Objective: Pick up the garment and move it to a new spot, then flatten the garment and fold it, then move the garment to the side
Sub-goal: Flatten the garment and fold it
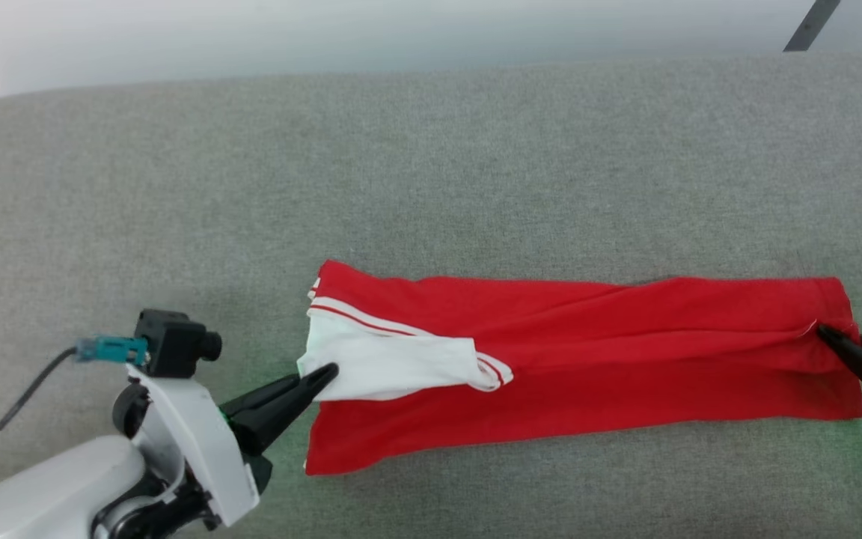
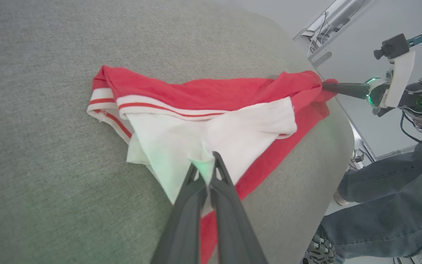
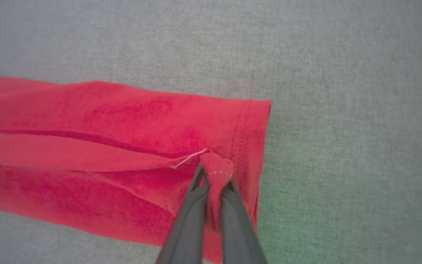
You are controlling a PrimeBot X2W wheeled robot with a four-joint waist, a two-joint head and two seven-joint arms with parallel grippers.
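From the head view, the garment (image 1: 588, 352) is lying as a long, narrow red band across the near part of the grey, felt-like tabletop (image 1: 431, 165), stretched between the two arms. The left claw (image 1: 326, 372) is pinching the white sleeve (image 1: 386, 363) at the band's left end, and the right claw (image 1: 824, 332) is biting into the red end at the right. I judge the lengthwise folding to be largely done, with the sides turned in. A crosswise fold and the shift to the side are remaining. How many layers are stacked is hard to tell from here.

In the left wrist view, the left claw (image 2: 205, 165) is showing its two dark fingers pressed together on a peak of thin white knit, which is tenting up off the surface. Red-striped trim (image 2: 152, 106) is edging the sleeve. A person's leg (image 2: 390, 190) in jeans is standing beyond the tabletop's rounded edge.

In the right wrist view, the right claw (image 3: 214, 172) is clamping a small nub of soft red jersey just inside the double-stitched hem (image 3: 245, 128), and long creases are running away along the band.
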